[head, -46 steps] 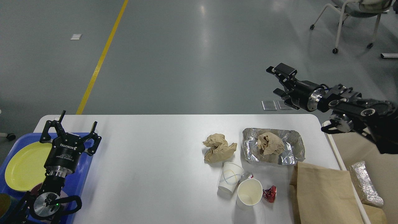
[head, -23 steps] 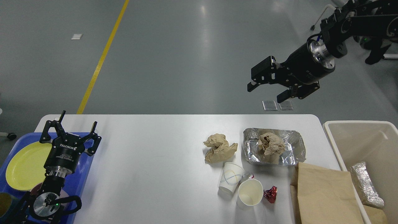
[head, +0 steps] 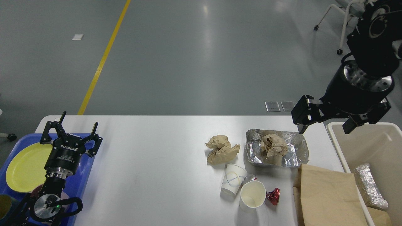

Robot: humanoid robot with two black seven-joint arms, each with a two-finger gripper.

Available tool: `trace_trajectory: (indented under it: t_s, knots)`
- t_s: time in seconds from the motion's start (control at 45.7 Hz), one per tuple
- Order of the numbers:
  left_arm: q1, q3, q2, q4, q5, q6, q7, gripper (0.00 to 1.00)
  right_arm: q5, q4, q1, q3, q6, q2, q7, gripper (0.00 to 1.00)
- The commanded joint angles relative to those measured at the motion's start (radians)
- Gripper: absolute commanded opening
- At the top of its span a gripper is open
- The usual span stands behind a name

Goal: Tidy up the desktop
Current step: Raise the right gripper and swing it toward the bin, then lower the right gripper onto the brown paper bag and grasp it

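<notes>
The white desktop (head: 150, 150) carries litter on its right half: a crumpled brown paper ball (head: 221, 148), a foil tray (head: 296, 147) holding another brown paper wad (head: 272, 145), two paper cups (head: 233, 178) (head: 252, 194), a red foil wrapper (head: 272, 195) and a flat brown paper bag (head: 326, 194). My right gripper (head: 326, 121) hangs open and empty above the desktop's far right corner, beside the foil tray. My left gripper (head: 71, 129) is open with nothing in it over the blue tray at the left edge.
The blue tray (head: 83, 175) holds a yellow plate (head: 23, 168). A beige bin (head: 372, 141) stands right of the desktop with a foil bundle (head: 369, 185) inside. A wheeled chair (head: 348, 18) stands on the floor at the back right.
My right arm swung from high over the floor behind the desktop up and to the right, and now points downward near the bin. The left arm stayed still.
</notes>
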Motion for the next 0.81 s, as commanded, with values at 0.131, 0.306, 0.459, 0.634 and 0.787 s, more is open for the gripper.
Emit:
trace_trajectory:
  t_s: [0.131, 0.306, 0.459, 0.634, 0.787]
  knots:
    - [0.000, 0.000, 0.000, 0.000, 0.000, 0.000, 0.001, 0.96, -0.005, -0.018, -0.016, -0.111, 0.004, -0.055, 0.003, 1.00]
    - [0.000, 0.000, 0.000, 0.000, 0.000, 0.000, 0.000, 0.96, -0.021, -0.015, -0.112, -0.153, -0.011, -0.207, 0.019, 0.98]
    - [0.000, 0.000, 0.000, 0.000, 0.000, 0.000, 0.000, 0.96, -0.155, -0.014, -0.258, -0.147, -0.161, -0.342, 0.071, 0.98]
    - [0.000, 0.000, 0.000, 0.000, 0.000, 0.000, 0.000, 0.96, -0.290, -0.003, -0.480, -0.151, -0.393, -0.304, 0.258, 0.98]
    - [-0.001, 0.000, 0.000, 0.000, 0.000, 0.000, 0.001, 0.96, -0.336, -0.012, -0.687, -0.128, -0.680, -0.261, 0.264, 0.99]
